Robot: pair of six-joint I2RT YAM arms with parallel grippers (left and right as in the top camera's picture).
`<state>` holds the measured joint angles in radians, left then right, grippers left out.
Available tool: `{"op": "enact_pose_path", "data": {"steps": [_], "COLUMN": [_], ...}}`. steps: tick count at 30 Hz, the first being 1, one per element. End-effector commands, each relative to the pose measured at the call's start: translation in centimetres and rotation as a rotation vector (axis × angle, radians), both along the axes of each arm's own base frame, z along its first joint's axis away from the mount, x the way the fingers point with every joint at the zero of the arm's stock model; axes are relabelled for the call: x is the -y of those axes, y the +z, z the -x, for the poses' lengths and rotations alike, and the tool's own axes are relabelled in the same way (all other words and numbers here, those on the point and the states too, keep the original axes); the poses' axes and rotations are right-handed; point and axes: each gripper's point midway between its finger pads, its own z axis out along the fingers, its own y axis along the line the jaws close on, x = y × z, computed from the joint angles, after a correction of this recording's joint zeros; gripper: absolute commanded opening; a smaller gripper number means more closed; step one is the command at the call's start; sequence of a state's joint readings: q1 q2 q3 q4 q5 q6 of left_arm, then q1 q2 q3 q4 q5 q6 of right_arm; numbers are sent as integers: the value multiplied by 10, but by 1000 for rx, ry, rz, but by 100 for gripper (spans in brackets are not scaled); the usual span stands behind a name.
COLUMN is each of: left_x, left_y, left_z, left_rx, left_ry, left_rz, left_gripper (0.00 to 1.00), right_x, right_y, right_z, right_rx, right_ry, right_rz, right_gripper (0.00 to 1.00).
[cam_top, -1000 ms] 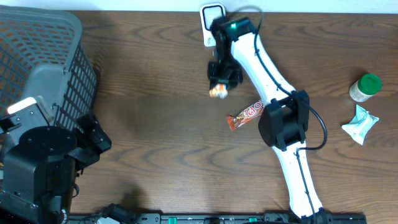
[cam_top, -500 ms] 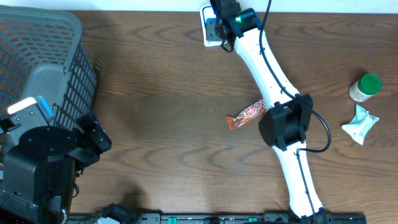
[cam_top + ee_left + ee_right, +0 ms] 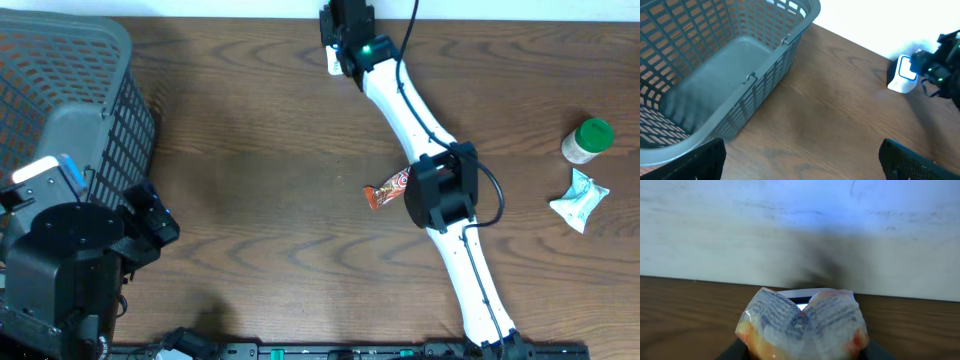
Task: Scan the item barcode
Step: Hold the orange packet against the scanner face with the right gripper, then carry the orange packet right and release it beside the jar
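Gripping a crinkled snack packet [image 3: 802, 322], your right claw [image 3: 802, 350] holds it just in front of the white scanner [image 3: 902, 75] at the far edge of the worktop [image 3: 830, 120]. Your left claw [image 3: 802, 167] hangs wide open near the grey basket [image 3: 775, 75]. A red candy bar [image 3: 383, 191] lies beside the right arm's elbow.

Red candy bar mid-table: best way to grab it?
The candy bar lies flat on the table, long axis diagonal, upper-right end hidden under the right arm's elbow. Come straight down and pinch across the narrow width on the exposed lower-left half, jaws square to the long axis. The right gripper is shut on the snack pouch, so probably once that's released.
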<state>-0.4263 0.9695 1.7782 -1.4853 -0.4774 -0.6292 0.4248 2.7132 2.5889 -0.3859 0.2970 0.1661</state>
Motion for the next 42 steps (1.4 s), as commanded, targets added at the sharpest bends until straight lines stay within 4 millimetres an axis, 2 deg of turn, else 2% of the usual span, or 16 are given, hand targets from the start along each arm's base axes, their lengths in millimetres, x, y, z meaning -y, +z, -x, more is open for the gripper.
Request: {"op": "enact_pose_path", "data": {"steps": [1,8,18,21,23,26,28,31,34,42], "left_x": [-2,-2,-2,-2,-2,-2,-2,-2,-2,-2], "left_y": [1,1,1,1,1,1,1,1,1,1], "left_z": [0,0,0,0,0,0,0,0,0,0], "left_rx": [4,4,4,4,4,4,4,4,4,4], "left_ry": [14,14,14,14,14,14,14,14,14,14], "left_rz": [-3,-3,-3,-3,-3,-3,-3,-3,-3,-3], "left_gripper": [98,98,98,98,98,98,98,98,98,98], "right_x": [6,5,29,38,57,83,104,137,177,293], "right_y": [-9,-26,-40,-34,1,35,49,58,53,3], "right_z": [-11,-15,-17,-10,3,23,36,55,78,138], "right_rx": [52,59,8,-26,-57,-116,-165,-244,-361,-712], "right_ry": [-29,-29,-65,-90,-132,-157,-176,-212,-276,-477], "right_rz": [44,47,78,110,147,177,198,225,238,259], "right_gripper": [34,34,36,36,36,36,35,35,34,36]}}
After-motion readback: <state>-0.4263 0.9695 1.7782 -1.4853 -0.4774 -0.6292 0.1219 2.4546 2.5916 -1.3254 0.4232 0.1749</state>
